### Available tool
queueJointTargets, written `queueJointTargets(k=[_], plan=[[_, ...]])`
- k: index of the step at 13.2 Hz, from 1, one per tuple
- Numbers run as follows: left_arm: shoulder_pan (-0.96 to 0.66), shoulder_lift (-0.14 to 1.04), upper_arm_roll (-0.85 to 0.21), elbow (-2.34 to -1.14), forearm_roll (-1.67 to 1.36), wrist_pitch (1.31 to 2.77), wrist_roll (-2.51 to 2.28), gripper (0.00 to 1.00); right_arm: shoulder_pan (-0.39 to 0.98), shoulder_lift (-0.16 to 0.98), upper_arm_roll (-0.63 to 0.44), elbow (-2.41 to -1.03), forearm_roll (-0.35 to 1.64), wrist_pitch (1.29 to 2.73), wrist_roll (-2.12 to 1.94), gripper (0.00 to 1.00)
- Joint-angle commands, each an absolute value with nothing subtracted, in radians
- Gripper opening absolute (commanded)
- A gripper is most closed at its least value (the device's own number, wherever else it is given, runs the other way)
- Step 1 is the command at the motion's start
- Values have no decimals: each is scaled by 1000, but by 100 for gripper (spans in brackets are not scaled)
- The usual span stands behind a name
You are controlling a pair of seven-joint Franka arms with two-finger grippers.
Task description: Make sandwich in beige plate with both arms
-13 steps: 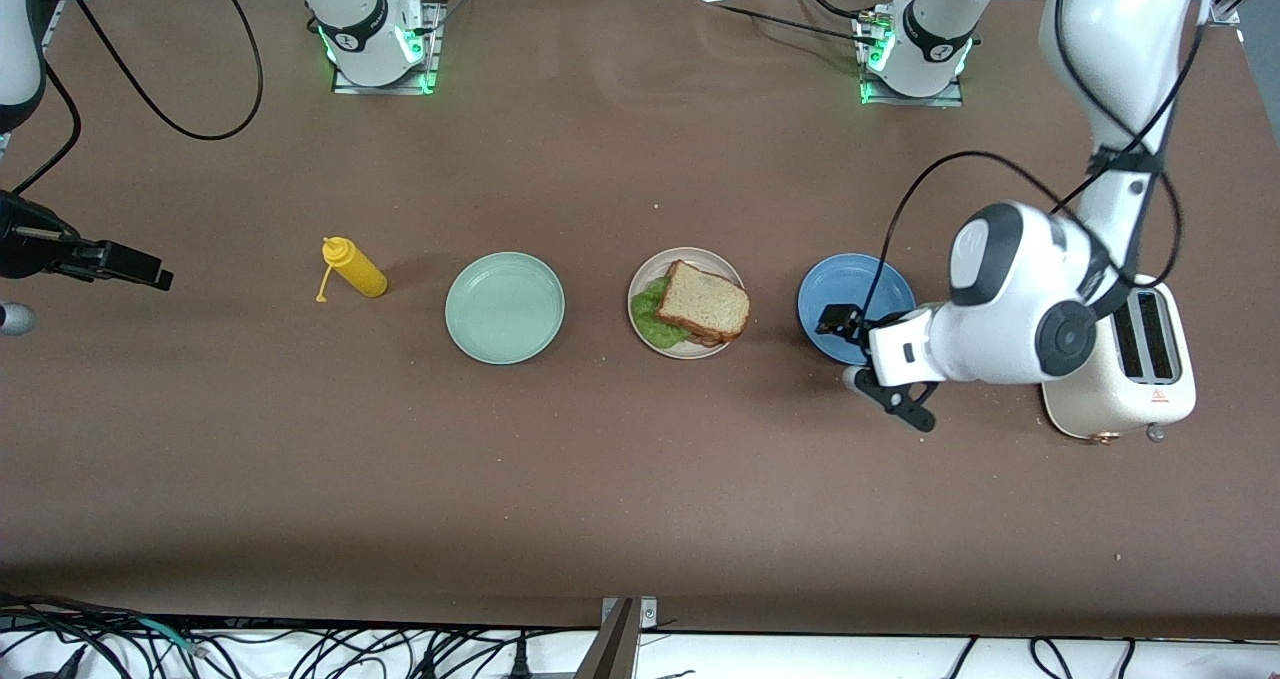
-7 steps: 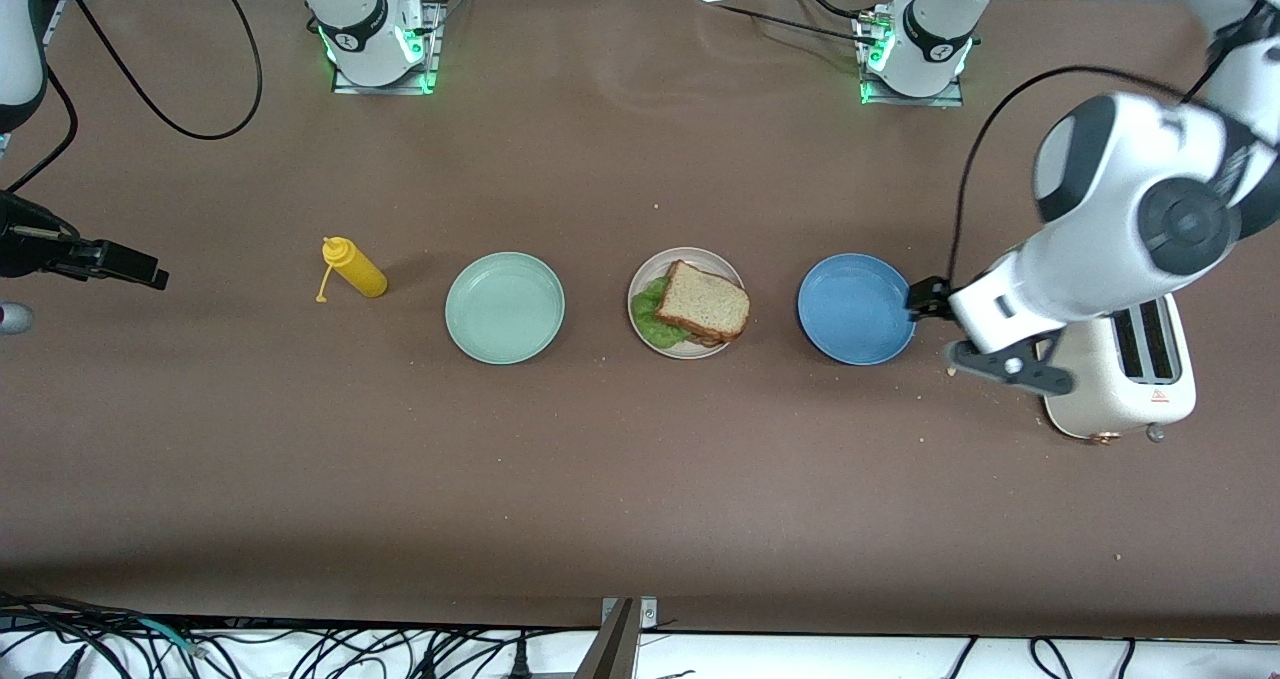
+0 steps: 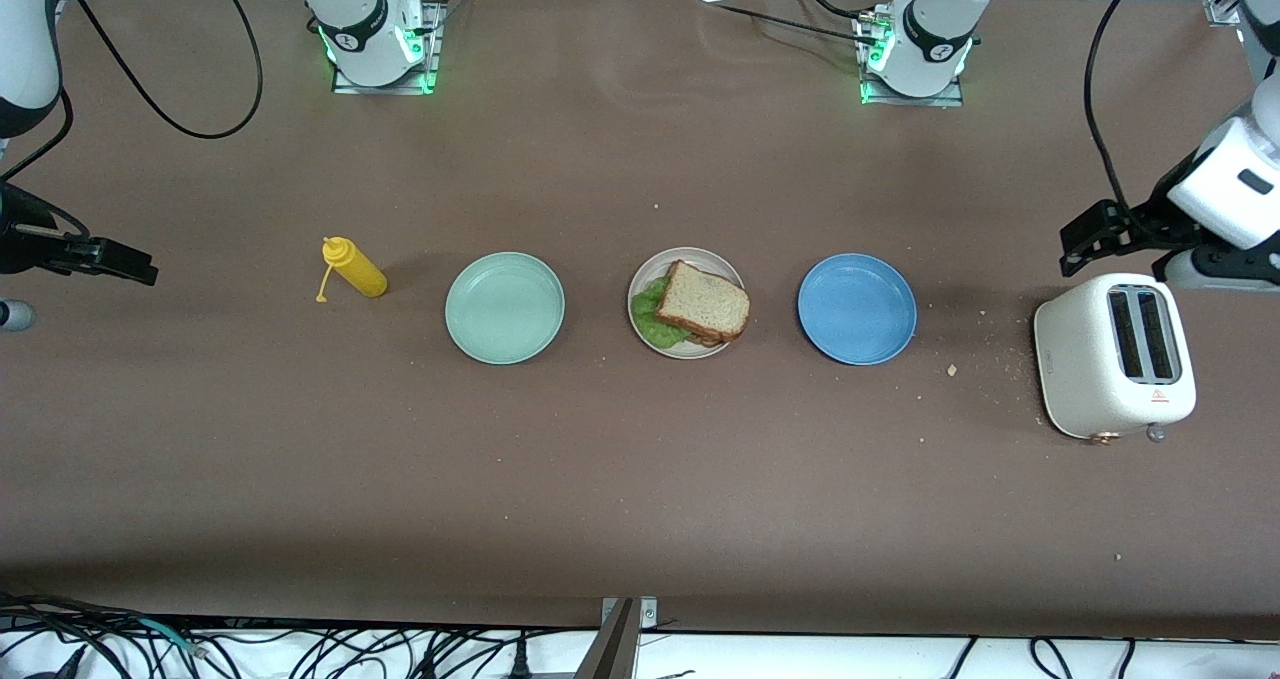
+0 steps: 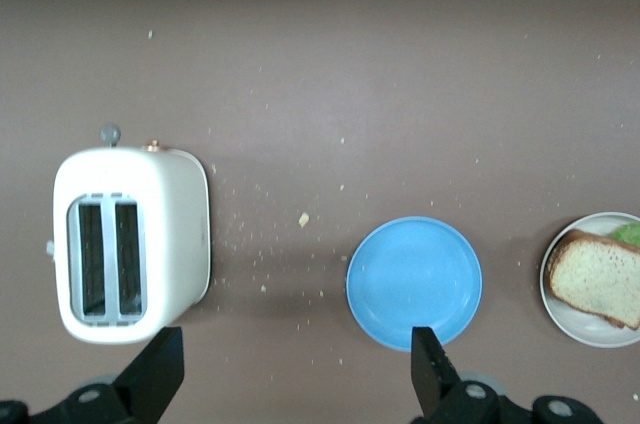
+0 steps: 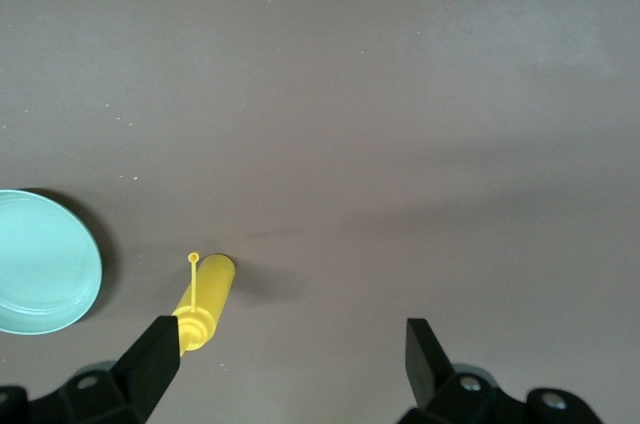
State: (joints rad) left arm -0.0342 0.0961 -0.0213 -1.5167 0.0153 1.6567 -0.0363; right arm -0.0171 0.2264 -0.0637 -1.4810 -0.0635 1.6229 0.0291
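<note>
Three plates sit on the bench (image 3: 640, 479): one mint green plate (image 3: 505, 308), one beige plate (image 3: 686, 303) and one blue plate (image 3: 857, 309). The beige plate carries one sandwich (image 3: 702, 304), with one lettuce leaf (image 3: 658, 322) showing. There is one yellow squeeze bottle (image 3: 354, 268) and one white toaster (image 3: 1114, 367) with two slots. Two arms end in one end effector each: the left end effector (image 3: 1095, 236) and the right end effector (image 3: 105, 260).

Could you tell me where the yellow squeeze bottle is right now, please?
In the front view, the yellow plastic squeeze bottle stands upright on the brown table, beside the round mint green plate, toward the right arm's end.
</note>
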Motion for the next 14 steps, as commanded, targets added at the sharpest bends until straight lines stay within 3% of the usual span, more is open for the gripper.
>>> queueJointTargets(k=[1,4,14], plan=[[-14,77,-51,-1532,26,1591,-116,100,-5,178,-48,-1537,-106,1629,57,100],[-15,75,-52,-1531,23,1578,-143,100,-5,126,-38,-1615,-104,1681,104,100],[-12,75,-51,-1531,21,1575,-137,100,-8,147,-35,-1578,-57,1677,104,100]])
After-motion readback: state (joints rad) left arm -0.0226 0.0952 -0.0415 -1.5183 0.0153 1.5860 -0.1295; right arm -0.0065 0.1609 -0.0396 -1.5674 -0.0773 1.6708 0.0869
